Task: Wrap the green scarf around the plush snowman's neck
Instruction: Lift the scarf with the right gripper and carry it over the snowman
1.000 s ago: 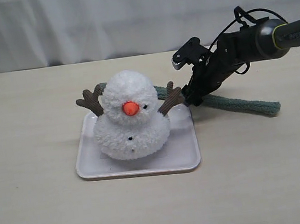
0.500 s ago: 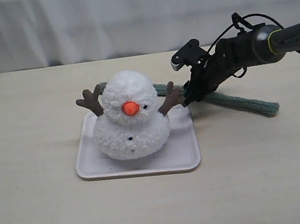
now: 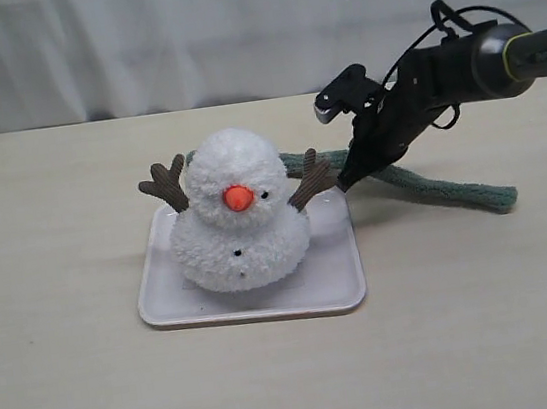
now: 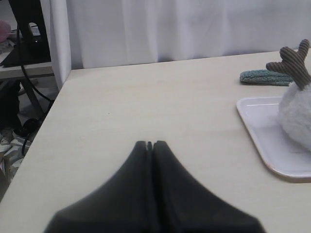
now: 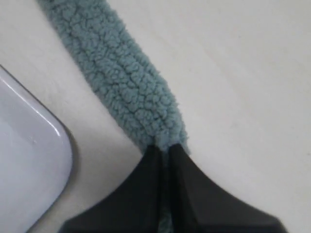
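My left gripper is pressed together and empty, well left of the tray. The snowman sits there with its neck bare. The scarf lies behind it. My right gripper, pinching the scarf, has risen a little since a moment ago, so I judge the wrapping is starting.

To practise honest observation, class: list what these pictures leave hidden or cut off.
1. Exterior view: the scarf, its left part hidden behind the snowman.
2. Left wrist view: most of the snowman, cut off by the picture's edge.
3. Right wrist view: the pinched part of the scarf, covered by the right gripper.
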Controlling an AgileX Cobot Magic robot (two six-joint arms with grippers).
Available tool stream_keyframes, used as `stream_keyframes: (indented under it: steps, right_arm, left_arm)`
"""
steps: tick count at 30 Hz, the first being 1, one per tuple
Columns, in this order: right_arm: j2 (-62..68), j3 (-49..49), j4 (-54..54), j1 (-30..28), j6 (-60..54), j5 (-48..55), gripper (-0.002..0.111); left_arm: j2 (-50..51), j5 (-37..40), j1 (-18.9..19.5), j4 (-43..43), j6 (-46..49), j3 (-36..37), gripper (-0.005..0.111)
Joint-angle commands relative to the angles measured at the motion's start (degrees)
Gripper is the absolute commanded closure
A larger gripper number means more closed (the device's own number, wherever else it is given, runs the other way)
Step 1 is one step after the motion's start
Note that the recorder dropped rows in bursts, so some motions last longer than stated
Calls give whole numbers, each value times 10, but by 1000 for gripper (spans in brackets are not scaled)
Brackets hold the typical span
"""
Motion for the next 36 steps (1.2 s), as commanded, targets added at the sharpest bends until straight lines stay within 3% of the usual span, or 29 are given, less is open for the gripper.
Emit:
stream_keyframes:
  steps: [1, 10, 16, 23, 28, 32, 36]
  right_arm:
    - [-56, 1, -4, 1, -1, 24, 104]
    - [-166, 1, 3, 1, 16, 77, 104]
    - [-285, 1, 72, 1, 16, 103, 104]
    - [-387, 1, 291, 1, -88, 154, 104]
    - [-411, 1, 476, 1, -223, 280, 104]
    - [-412, 1, 505, 22, -246, 318, 104]
    - [-412, 2, 503, 87, -273, 320, 104]
  left_arm:
    - [-1, -7, -4, -1, -1, 2, 107]
    - [-1, -7, -4, -1, -1, 2, 107]
    - [-1, -7, -4, -1, -1, 2, 107]
    - [-1, -7, -4, -1, -1, 2, 107]
    - [-1, -7, -4, -1, -1, 2, 107]
    - [-1, -7, -4, -1, -1, 2, 107]
    - [-1, -7, -4, -1, -1, 2, 107]
